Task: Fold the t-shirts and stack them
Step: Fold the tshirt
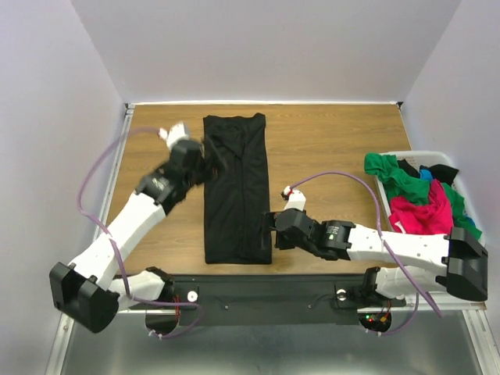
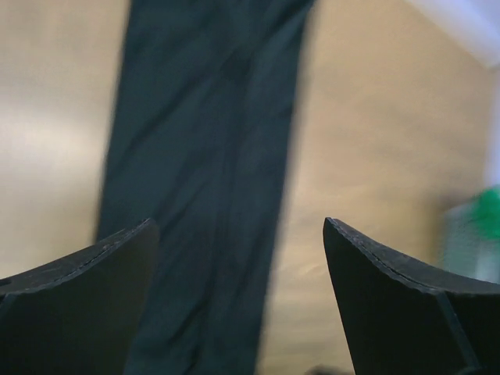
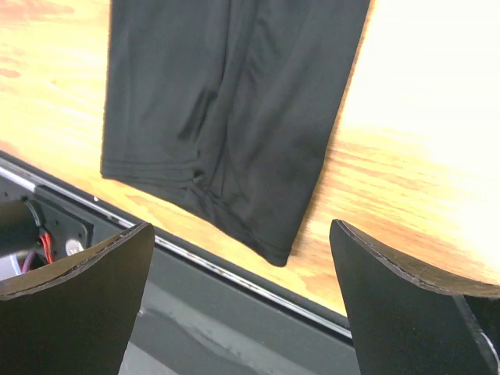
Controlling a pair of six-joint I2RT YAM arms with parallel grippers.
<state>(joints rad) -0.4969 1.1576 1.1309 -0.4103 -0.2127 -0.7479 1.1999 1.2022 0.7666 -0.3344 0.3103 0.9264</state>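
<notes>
Top external: black t-shirt (narrow strip)

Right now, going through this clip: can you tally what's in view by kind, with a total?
Black cloth t-shirt folded into a long strip: 1
White plastic basket: 1
Heap of green, magenta, blue and black cloth shirts in it, not countable singly: 1
Left pincer and right pincer, both open: 2
Total: 5

Both arms are wearing white shells with black joints, purple cables trailing; the left gripper is showing black wedge-shaped fingers.
</notes>
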